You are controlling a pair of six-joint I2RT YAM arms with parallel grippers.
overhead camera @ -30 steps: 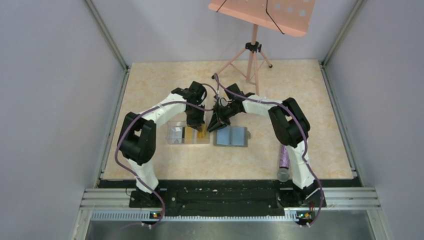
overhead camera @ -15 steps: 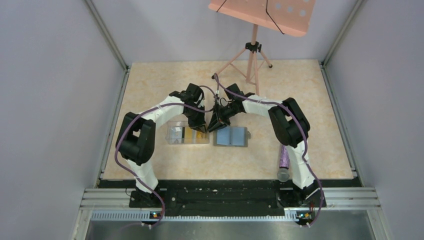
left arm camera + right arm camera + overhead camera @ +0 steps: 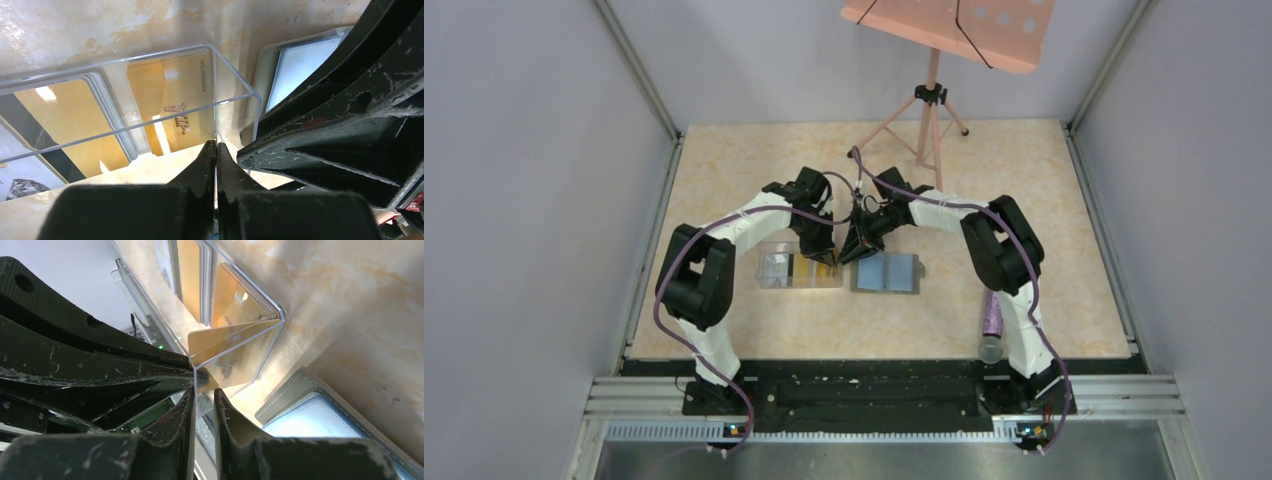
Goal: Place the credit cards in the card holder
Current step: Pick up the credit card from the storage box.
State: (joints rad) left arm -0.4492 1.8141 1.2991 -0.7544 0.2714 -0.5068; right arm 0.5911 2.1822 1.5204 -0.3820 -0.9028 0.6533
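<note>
One clear box (image 3: 125,128) keeps the credit cards (image 3: 170,95) in three stacks; I can't count them. My left gripper (image 3: 216,150) hangs over its right end, clenched tight, with no card visible between the tips. My right gripper (image 3: 203,390) pinches the box's corner wall, I judge to steady it. One card holder (image 3: 887,272) lies open just right, ready for loading.

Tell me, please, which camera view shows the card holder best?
The top external view: the card holder lies open and wholly visible, just right of the clear box. The left wrist view shows only part of it at its upper right; the right wrist view catches only one end at its lower right.
</note>
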